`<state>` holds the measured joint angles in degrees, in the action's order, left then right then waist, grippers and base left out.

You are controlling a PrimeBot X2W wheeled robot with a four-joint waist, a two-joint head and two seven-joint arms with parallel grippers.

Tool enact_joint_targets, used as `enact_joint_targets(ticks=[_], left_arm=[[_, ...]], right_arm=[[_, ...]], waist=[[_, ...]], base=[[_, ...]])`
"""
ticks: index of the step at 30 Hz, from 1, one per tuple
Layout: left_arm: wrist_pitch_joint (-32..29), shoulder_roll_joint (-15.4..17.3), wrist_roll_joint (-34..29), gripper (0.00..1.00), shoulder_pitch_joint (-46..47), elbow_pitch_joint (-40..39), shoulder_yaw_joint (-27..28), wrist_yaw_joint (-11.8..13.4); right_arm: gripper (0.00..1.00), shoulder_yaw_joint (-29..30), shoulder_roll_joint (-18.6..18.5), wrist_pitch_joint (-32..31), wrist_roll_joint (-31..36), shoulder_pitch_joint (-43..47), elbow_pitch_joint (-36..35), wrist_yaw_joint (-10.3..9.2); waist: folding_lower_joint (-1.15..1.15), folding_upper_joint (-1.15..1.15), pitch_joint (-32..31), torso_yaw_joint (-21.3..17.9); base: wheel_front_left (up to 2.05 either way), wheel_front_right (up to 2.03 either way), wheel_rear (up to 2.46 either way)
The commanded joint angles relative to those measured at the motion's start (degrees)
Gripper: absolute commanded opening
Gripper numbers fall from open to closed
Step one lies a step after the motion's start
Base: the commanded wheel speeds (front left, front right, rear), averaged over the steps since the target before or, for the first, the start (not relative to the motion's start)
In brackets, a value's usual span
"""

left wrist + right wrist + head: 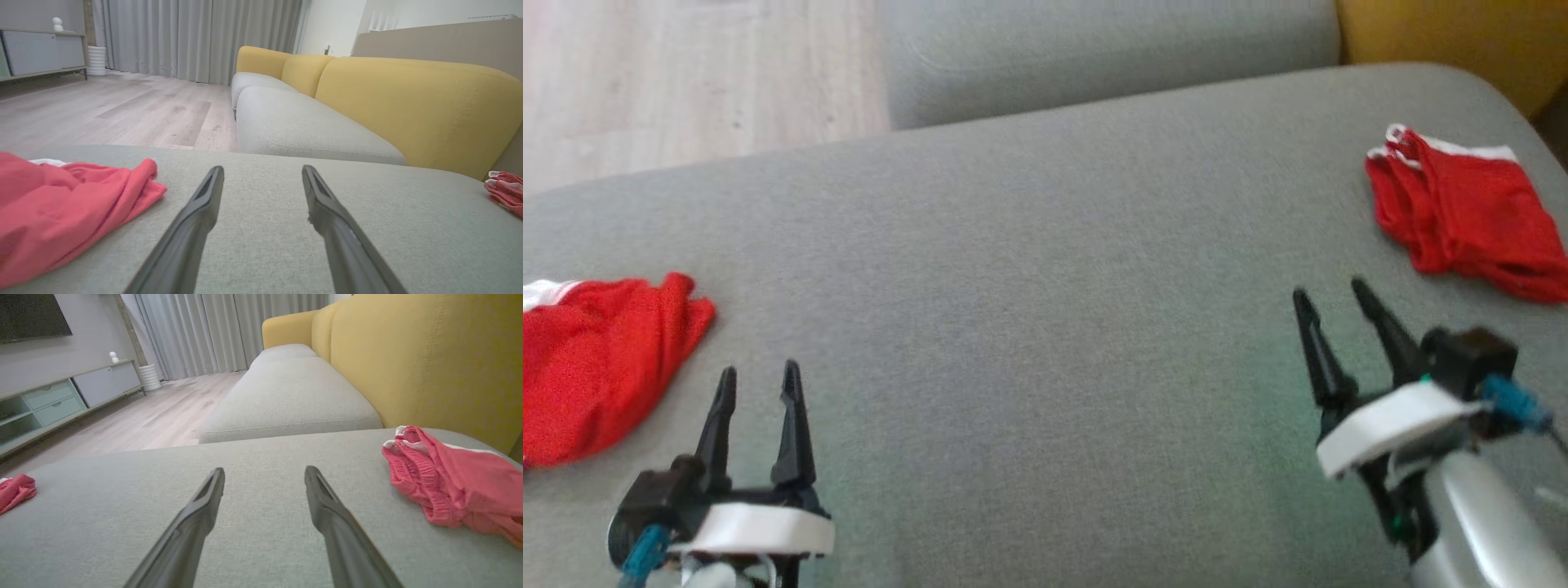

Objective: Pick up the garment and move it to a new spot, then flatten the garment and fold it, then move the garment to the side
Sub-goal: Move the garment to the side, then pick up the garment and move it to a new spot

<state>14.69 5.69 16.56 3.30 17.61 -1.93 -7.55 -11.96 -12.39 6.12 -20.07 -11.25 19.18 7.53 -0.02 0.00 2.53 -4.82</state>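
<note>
Grey sofa seat (1045,269) with yellow backrest (408,98); pale wood floor (686,73) (grey curtains (196,36) beyond), perhaps a television (32,314).

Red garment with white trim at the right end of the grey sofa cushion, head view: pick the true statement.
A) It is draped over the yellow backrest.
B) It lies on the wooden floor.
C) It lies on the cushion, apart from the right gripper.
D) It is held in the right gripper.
C: the red garment with white trim rests on the grey sofa cushion, beyond the right gripper, whose fingers stand spread and empty.
</note>
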Motion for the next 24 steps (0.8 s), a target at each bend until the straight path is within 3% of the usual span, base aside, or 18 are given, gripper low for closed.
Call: enact_joint_targets(ticks=[1,13,17,24], left_arm=[[0.30,0.33,-0.34,1.00,0.91,-1.51,2.34,0.34],[0.30,-0.43,-0.48,1.00,0.46,-1.29,3.08,0.31],[0.30,-0.87,-0.69,1.00,0.64,-1.41,2.61,0.42],[0.30,-0.62,-0.97,1.00,0.75,-0.72,2.04,0.43]], right_arm=[[1.00,0.01,0.57,-0.21,1.00,0.49,-3.15,-0.04],[1.00,3.61,2.31,-3.91,3.39,4.52,-9.17,-0.04],[1.00,4.20,2.39,-4.78,3.69,5.38,-10.28,-0.04],[1.00,4.09,3.02,-4.97,3.81,6.10,-11.44,-0.04]], waist=[[0.02,0.00,-0.93,0.84],[0.02,0.00,-1.15,1.81],[0.02,0.00,-0.86,5.33],[0.02,0.00,-0.24,15.47]], base=[[0.00,0.00,0.00],[0.00,0.00,0.00],[0.00,0.00,0.00],[0.00,0.00,0.00]])
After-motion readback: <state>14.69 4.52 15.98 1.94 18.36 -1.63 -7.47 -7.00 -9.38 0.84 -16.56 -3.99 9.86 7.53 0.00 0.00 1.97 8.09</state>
